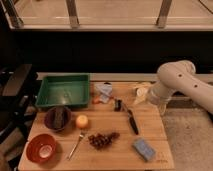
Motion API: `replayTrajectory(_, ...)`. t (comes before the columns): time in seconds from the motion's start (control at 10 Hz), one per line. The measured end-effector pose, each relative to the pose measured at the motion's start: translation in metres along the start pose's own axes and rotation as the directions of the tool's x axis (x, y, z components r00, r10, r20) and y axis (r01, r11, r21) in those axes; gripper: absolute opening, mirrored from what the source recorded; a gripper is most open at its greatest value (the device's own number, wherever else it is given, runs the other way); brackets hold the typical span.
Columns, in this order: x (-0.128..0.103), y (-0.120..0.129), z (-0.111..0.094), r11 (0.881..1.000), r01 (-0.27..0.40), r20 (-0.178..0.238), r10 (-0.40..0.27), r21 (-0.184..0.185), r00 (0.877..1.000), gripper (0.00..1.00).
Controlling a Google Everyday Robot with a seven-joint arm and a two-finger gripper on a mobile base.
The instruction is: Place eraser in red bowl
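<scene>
The eraser (60,117), a small dark block, lies inside the maroon-brown bowl (50,122) at the table's left. The red bowl (41,148), bright orange-red with a whitish patch at its bottom, stands at the front left corner, just in front of the maroon bowl. My white arm (176,82) reaches in from the right. My gripper (145,96) is at the table's back right, far from both the eraser and the red bowl, beside a pale yellowish item.
A green tray (62,91) stands at the back left. On the wooden table (115,157) lie an orange (81,121), a fork (76,144), grapes (102,139), a black-handled knife (132,122), a blue-grey block (144,149) and blue-white packets (103,92).
</scene>
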Motion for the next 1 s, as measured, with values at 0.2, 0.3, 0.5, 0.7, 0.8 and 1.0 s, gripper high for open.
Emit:
replayTrajectory(0.2, 0.005, 0.031, 0.006, 0.999, 0.042, -0.036, -0.041, 0.007, 0.998, 0.8)
replayTrajectory(0.3, 0.01, 0.053, 0.011, 0.998, 0.065, -0.054, -0.065, 0.007, 0.996, 0.8)
replayTrajectory(0.5, 0.025, 0.105, 0.024, 0.992, 0.128, -0.092, -0.127, -0.003, 0.988, 0.8)
replayTrajectory(0.7, 0.039, 0.149, 0.034, 0.983, 0.177, -0.107, -0.18, -0.038, 0.978, 0.8)
replayTrajectory(0.8, 0.045, 0.166, 0.036, 0.978, 0.199, -0.106, -0.204, -0.057, 0.973, 0.8)
replayTrajectory(1.0, 0.045, 0.163, 0.036, 0.979, 0.196, -0.106, -0.201, -0.055, 0.974, 0.8)
